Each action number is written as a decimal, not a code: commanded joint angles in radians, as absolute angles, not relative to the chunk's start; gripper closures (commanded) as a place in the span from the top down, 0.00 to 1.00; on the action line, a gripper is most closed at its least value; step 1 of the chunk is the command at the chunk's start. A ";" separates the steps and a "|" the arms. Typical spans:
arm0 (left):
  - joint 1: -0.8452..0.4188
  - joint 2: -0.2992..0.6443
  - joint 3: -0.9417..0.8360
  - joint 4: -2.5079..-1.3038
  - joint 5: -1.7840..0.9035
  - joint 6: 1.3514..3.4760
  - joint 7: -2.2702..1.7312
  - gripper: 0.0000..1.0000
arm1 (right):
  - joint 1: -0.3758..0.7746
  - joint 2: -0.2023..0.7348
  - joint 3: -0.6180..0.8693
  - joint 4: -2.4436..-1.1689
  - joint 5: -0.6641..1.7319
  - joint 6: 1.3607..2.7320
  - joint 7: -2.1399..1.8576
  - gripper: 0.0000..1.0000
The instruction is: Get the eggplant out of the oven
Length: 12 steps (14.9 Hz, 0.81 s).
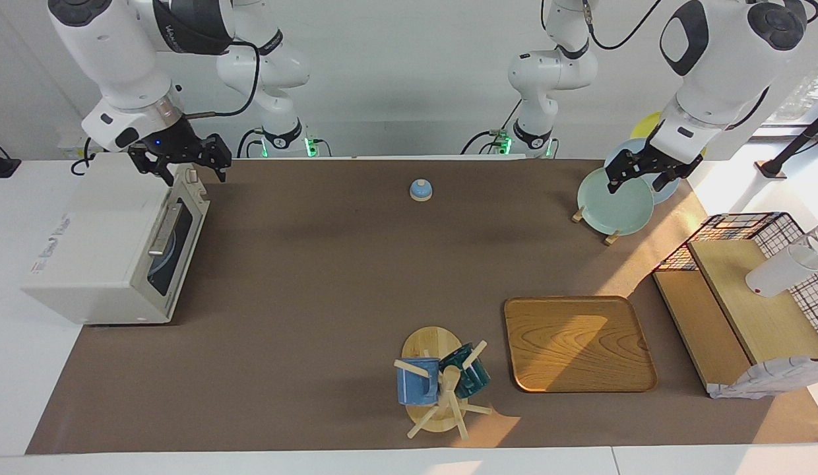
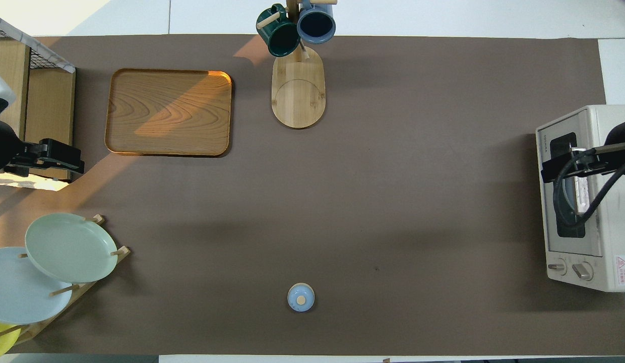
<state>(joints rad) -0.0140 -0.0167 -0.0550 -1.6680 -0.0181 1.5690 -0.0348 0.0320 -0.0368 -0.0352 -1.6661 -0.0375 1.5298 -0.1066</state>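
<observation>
The cream-white oven (image 1: 99, 244) stands at the right arm's end of the table, its dark glass door shut and its metal bar handle (image 1: 163, 227) facing the table's middle. The eggplant is hidden; only a pale bluish shape shows through the glass. My right gripper (image 1: 191, 170) is open and empty, in the air over the middle of the oven's door side. In the overhead view it (image 2: 564, 169) covers the oven's (image 2: 589, 201) door. My left gripper (image 1: 643, 178) is open and empty, in the air beside the plate rack, and the arm waits.
A green plate (image 1: 613, 201) and others stand in a rack at the left arm's end. A small blue bell (image 1: 421, 190) is near the robots. A wooden tray (image 1: 577, 343), a mug tree (image 1: 439, 386) and a wooden shelf (image 1: 745, 290) lie farther out.
</observation>
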 commanded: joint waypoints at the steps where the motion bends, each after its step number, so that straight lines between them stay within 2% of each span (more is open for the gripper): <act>1: -0.003 -0.029 -0.063 -1.671 0.000 1.559 -0.031 1.00 | 0.031 -0.038 -0.041 -1.673 -0.021 1.535 -0.136 0.83; 2: -0.003 -0.029 -0.064 -1.671 0.000 1.559 -0.031 1.00 | 0.031 -0.040 -0.041 -1.680 -0.021 1.536 -0.138 0.22; 3: -0.003 -0.029 -0.063 -1.671 0.000 1.559 -0.029 1.00 | 0.034 -0.044 -0.043 -1.689 -0.023 1.537 -0.137 0.00; 6: -0.003 -0.029 -0.063 -1.671 0.000 1.559 -0.031 1.00 | 0.009 -0.069 -0.043 -1.749 -0.031 1.572 -0.134 0.00; 12: -0.003 -0.029 -0.063 -1.671 0.000 1.559 -0.031 1.00 | -0.015 -0.123 -0.044 -1.960 -0.181 1.807 -0.046 0.00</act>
<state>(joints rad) -0.0140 -0.0167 -0.0550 -1.6680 -0.0181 1.5690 -0.0348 -0.0002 -0.0722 -0.0475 -1.8567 -0.1449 1.7362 -0.0758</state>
